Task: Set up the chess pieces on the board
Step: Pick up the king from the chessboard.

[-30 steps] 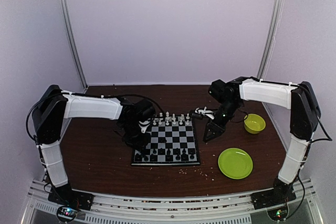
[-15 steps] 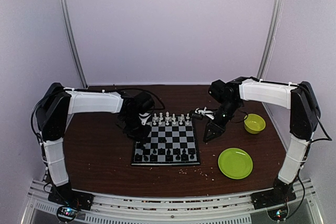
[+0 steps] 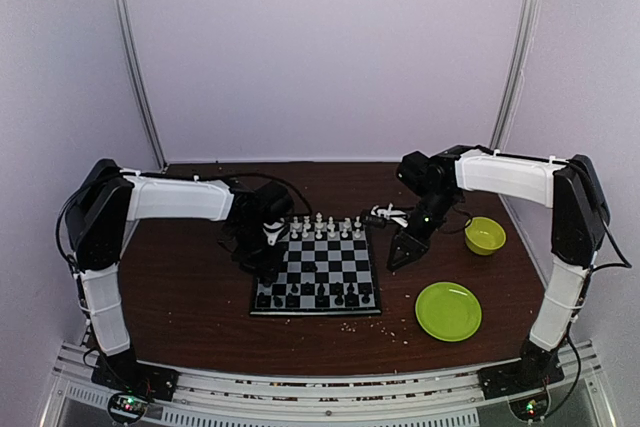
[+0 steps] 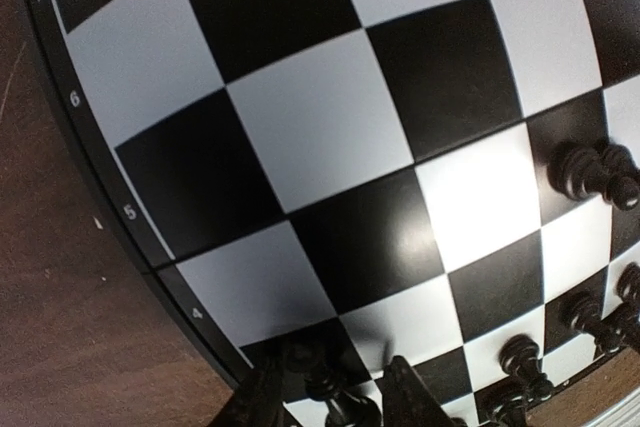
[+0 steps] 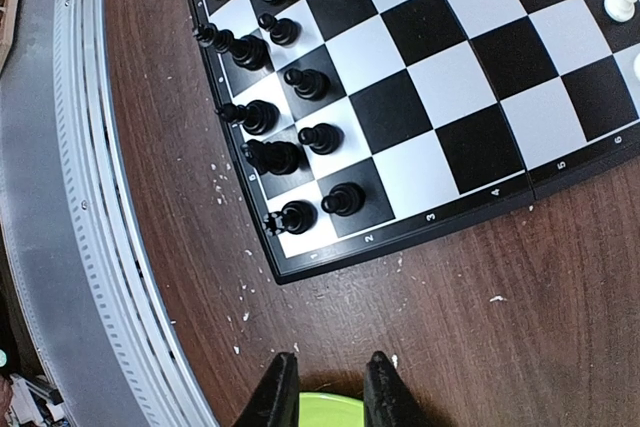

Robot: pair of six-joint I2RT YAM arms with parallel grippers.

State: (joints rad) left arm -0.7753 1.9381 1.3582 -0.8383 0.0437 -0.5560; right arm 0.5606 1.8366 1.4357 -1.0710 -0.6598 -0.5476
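Note:
The board (image 3: 325, 269) lies mid-table, with white chess pieces (image 3: 325, 225) along its far rows and black chess pieces (image 3: 315, 295) along its near rows. My left gripper (image 3: 267, 265) hangs over the board's left edge. In the left wrist view the left gripper (image 4: 335, 402) is open, its fingers either side of a black pawn (image 4: 325, 382) standing on a dark square of the board (image 4: 320, 127). More black pieces (image 4: 595, 172) stand to the right. My right gripper (image 3: 398, 257) is open and empty just right of the board; in its wrist view the gripper (image 5: 328, 387) hovers over bare wood.
A round green plate (image 3: 448, 310) lies at the front right; its edge shows below the right fingers (image 5: 330, 412). A green bowl (image 3: 485, 235) sits at the far right. Pale crumbs (image 3: 385, 327) are scattered in front of the board. Part of my right gripper is by the board's far right corner.
My left gripper drew back and up from the board's left edge half a second ago, and has now come back down over it. The right arm has not moved.

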